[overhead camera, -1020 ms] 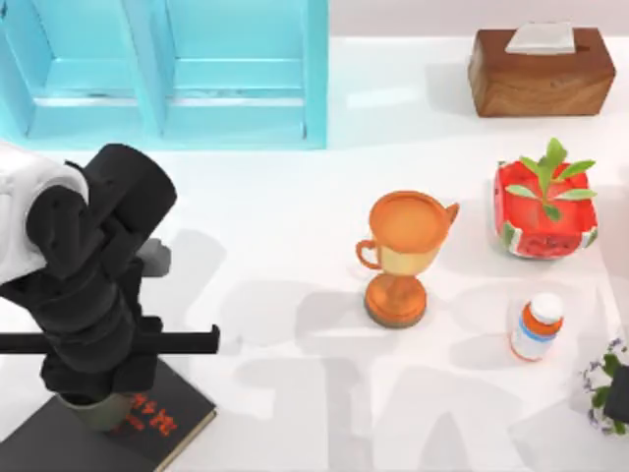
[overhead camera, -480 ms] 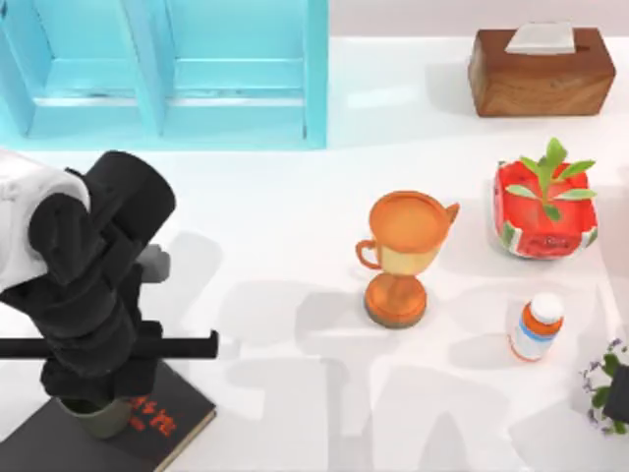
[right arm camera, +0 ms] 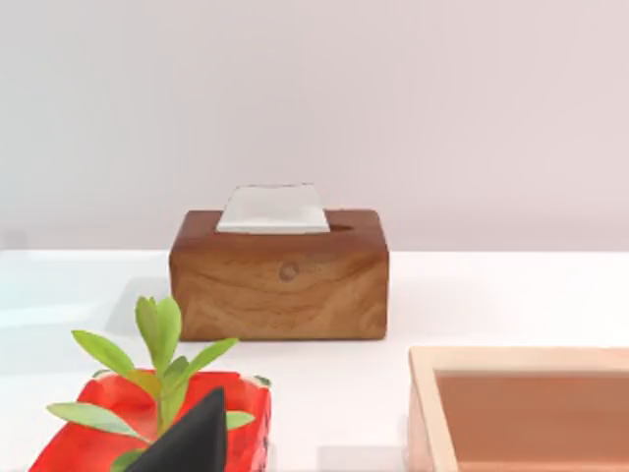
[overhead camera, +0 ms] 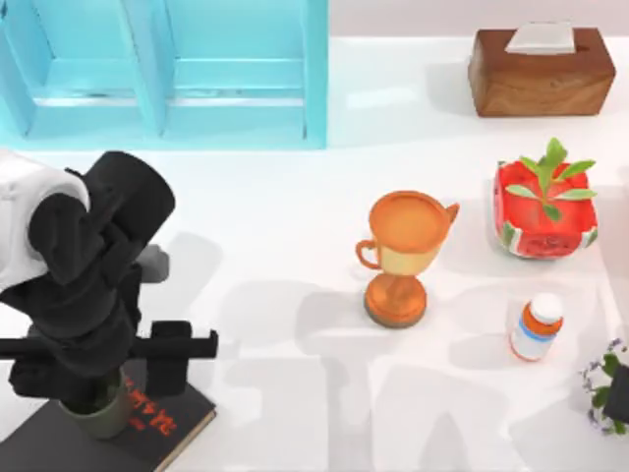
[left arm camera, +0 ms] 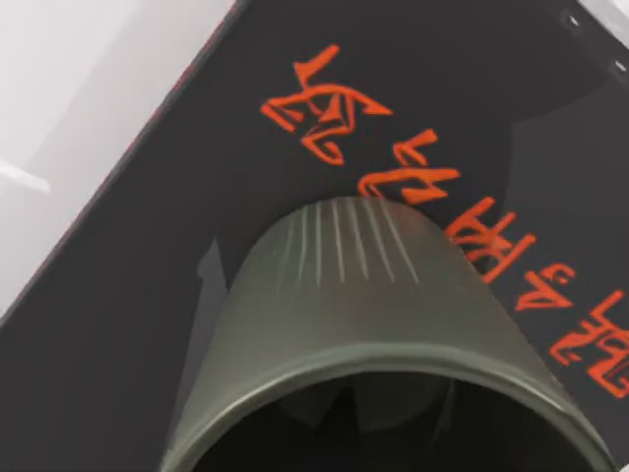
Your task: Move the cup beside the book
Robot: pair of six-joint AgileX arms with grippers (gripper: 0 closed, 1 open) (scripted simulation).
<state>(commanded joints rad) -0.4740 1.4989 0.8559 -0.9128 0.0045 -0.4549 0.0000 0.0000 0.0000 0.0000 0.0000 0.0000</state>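
Nearest us, at the table's (overhead camera: 295, 413) lower left in the top view, our left gripper (overhead camera: 96, 379) hangs over the book (overhead camera: 167, 423), with the cup (overhead camera: 98, 421) under it. Its fingers (overhead camera: 169, 356) have spread apart, standing clear of the cup on either side, so nothing is gripped. The cup sits upright on the book's black cover, not beside it; the left wrist view shows the olive cup (left arm camera: 393, 374) resting over the cover (left arm camera: 147, 246), its base just next to the red-orange lettering (left arm camera: 393, 167). The book lies flat and tilted against the table edge, pale page edges showing along its right side. Farther right, near mid-table, an orange goblet (overhead camera: 405, 251) stands well apart from the book. Beyond it toward the right side are a pill bottle (overhead camera: 537, 327), a red planter (overhead camera: 545, 209) with a green sprout, and a small plant (overhead camera: 607, 385) at the right edge. At the far side, a blue cabinet (overhead camera: 177, 74) fills the left and a wooden tissue box (overhead camera: 541, 69) the right. Our right arm is parked at the right; we cannot tell how its fingers stand. Its wrist view takes in the planter (right arm camera: 147, 423), the tissue box (right arm camera: 280, 270), and a wooden tray (right arm camera: 521, 408).
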